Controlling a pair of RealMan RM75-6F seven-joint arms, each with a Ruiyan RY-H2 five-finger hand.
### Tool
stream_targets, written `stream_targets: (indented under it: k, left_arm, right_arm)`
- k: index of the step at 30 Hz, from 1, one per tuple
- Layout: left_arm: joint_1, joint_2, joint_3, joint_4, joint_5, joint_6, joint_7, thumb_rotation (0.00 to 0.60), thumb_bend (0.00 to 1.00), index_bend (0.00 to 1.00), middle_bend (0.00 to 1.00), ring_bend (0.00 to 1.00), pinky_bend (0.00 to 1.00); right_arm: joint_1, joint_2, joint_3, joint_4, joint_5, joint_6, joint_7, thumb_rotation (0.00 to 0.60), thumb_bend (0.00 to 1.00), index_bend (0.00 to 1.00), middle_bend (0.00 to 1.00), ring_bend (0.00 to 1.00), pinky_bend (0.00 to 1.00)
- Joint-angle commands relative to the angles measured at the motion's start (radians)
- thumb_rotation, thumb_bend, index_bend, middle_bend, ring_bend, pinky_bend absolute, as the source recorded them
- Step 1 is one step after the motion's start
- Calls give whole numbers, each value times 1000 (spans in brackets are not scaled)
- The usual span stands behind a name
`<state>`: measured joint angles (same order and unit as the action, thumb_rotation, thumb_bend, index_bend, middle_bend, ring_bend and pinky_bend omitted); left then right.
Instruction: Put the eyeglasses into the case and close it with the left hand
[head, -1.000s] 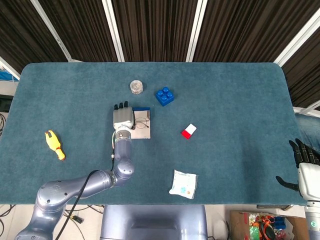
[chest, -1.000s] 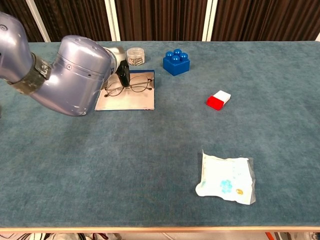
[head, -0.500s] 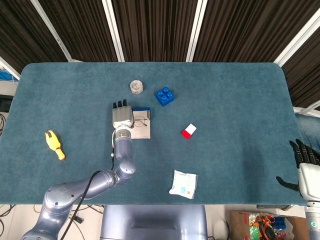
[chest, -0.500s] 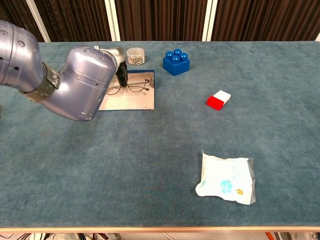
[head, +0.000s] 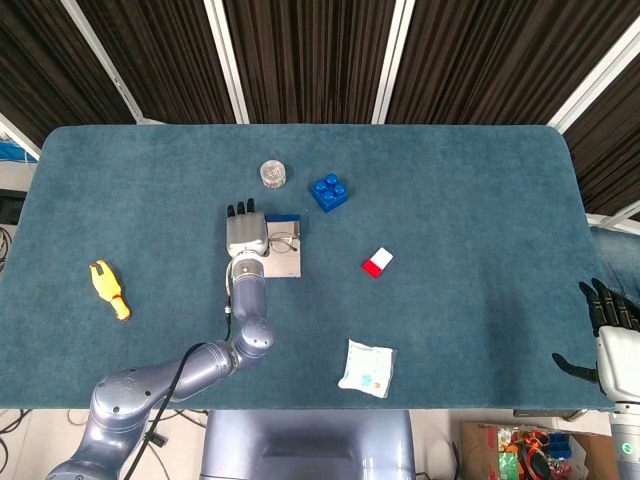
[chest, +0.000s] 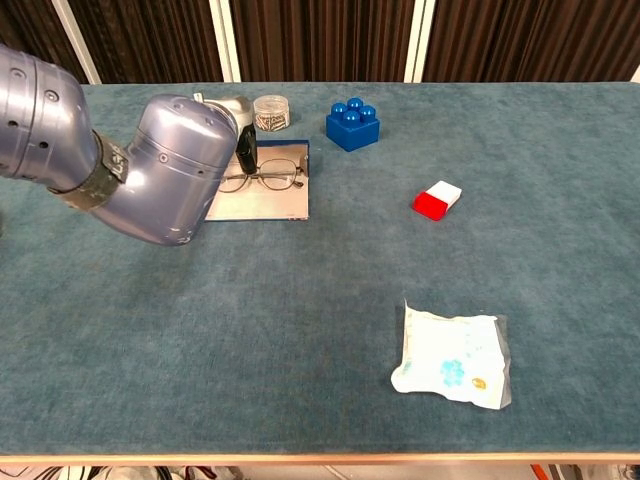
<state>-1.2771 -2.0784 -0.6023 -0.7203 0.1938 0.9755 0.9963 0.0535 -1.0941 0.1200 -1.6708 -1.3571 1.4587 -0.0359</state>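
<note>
**Table layout**

Eyeglasses (chest: 268, 180) lie in the open case (chest: 262, 203), left robot hand (head: 245, 232) at its left edge. Jar (head: 272, 173) behind; block (head: 329, 192) right of jar. Eraser (head: 377, 262) further right, packet (head: 366, 368) near front edge, toy (head: 110, 289) far left.

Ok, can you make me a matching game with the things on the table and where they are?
Things:
1. eyeglasses
2. blue block
3. yellow toy
4. white packet

Places:
A. near the table's front edge
B. far left side of the table
C. lying on the open case
D. right of the little clear jar

Pairs: 1-C, 2-D, 3-B, 4-A
</note>
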Motion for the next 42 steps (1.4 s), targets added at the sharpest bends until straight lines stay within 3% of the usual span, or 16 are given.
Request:
stream_targets:
  k: [1,12,19,21,23,25,28,33,42]
  left_arm:
    - [3,-2,-5,-3,2,3,7,600,434,465,30,0,0]
    - [14,24,-7,-87,49,58,11,600,433,451,27,0,0]
    - [95,128,39,-325,120,182,18,600,434,445,32,0,2]
    - [131,166,60,-406,144,208,9,600,434,398,53,1,68]
    - [178,212,88,-501,164,223,-4,600,435,317,89,52,225]
    - [213,247,106,-569,174,223,-23,600,440,197,156,232,443]
    - [268,295,129,-662,189,207,-72,600,445,71,313,481,606]
    - [317,344,170,-742,164,146,-109,600,452,3,533,588,664]
    - [317,357,219,-760,64,75,-98,600,455,0,603,623,680]
  right_arm:
    - [0,1,0,-1,1,0,0,600,24,25,0,83,224]
    - [0,1,2,-3,5,-1,2,600,24,25,0,83,224]
    - [-1,-1,2,-2,0,5,1,600,24,26,0,84,225]
    - [-1,-2,2,-3,5,4,0,600,26,28,0,84,225]
    - [-1,-3,4,-4,10,3,-2,600,30,32,0,84,224]
    - [-1,-4,6,-5,10,6,-3,600,31,33,0,84,224]
    - [-3,-8,5,-4,8,12,-8,600,31,33,0,84,225]
    - [-3,-11,7,-4,13,11,-14,600,31,34,0,83,225]
    - [-2,-9,7,-5,17,7,-13,600,31,34,0,84,225]
